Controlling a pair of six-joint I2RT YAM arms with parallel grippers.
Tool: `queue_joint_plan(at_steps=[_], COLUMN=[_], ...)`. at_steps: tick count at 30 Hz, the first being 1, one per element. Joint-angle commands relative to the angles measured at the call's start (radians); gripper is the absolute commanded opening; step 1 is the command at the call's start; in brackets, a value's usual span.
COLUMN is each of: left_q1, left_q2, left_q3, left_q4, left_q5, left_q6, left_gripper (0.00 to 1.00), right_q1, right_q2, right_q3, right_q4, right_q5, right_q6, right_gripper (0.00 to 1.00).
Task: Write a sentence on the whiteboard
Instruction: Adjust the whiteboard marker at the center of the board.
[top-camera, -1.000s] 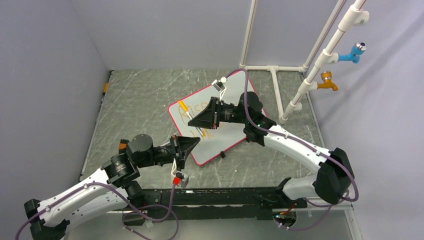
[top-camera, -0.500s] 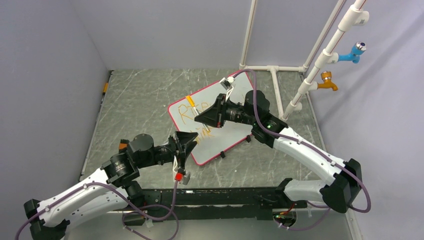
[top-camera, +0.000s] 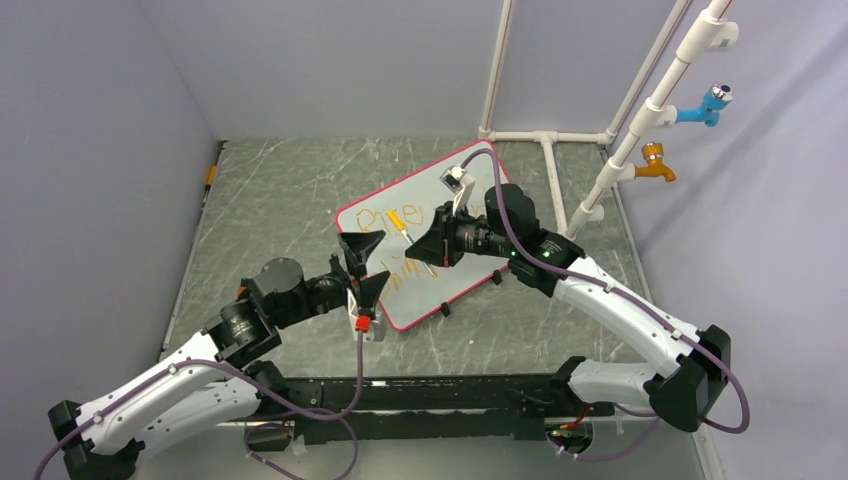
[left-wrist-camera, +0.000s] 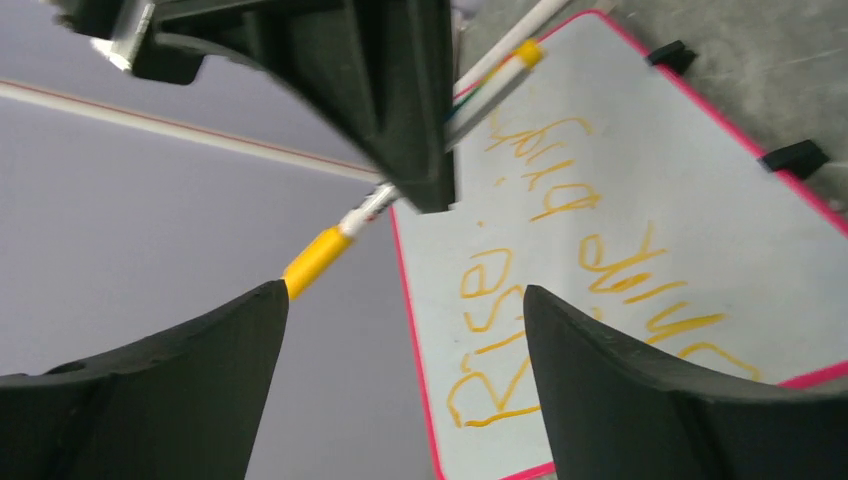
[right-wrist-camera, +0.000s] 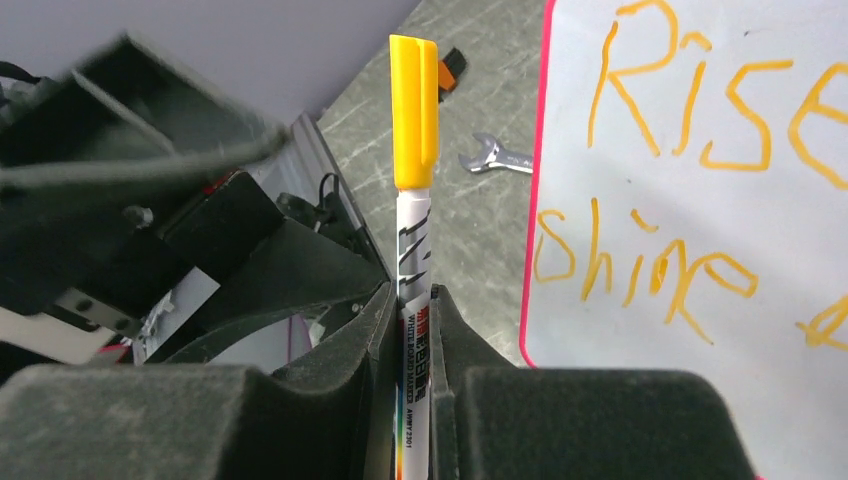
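Right wrist view: right gripper is clamped on the marker, yellow cap on, long axis upright, the wide-open left gripper to its left, just beside it. The sentence sits on the whiteboard, mid-table.

sentence: last word cut off at right edge | marker: lower barrel visible between right claw's fingers
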Motion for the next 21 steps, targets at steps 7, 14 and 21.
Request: queue_joint_plan(at_steps=[7, 14, 21], left_q1=[0.015, 0.015, 0.014], left_q2=[0.064, 0.103, 0.112], left_q3=[0.006, 0.025, 0.060], left_q4=[0.177, 0.159, 0.062], left_q5=[-0.092, -0.109, -0.132], left_q6=[-0.030, 0.027, 0.064], left_gripper=[0.99, 0.91, 0.32], right_q1=[0.003, 0.035, 0.048], right_q2=[-0.049, -0.021, -0.028], right_q3=[-0.030, -0.010, -0.014], right_q4=[-0.053, -0.058, -0.097], right_q5=[-0.141, -0.183, -0.162], right_q6=[0.009, 0.020, 0.008], right_gripper=[0.00, 0.00, 0.00])
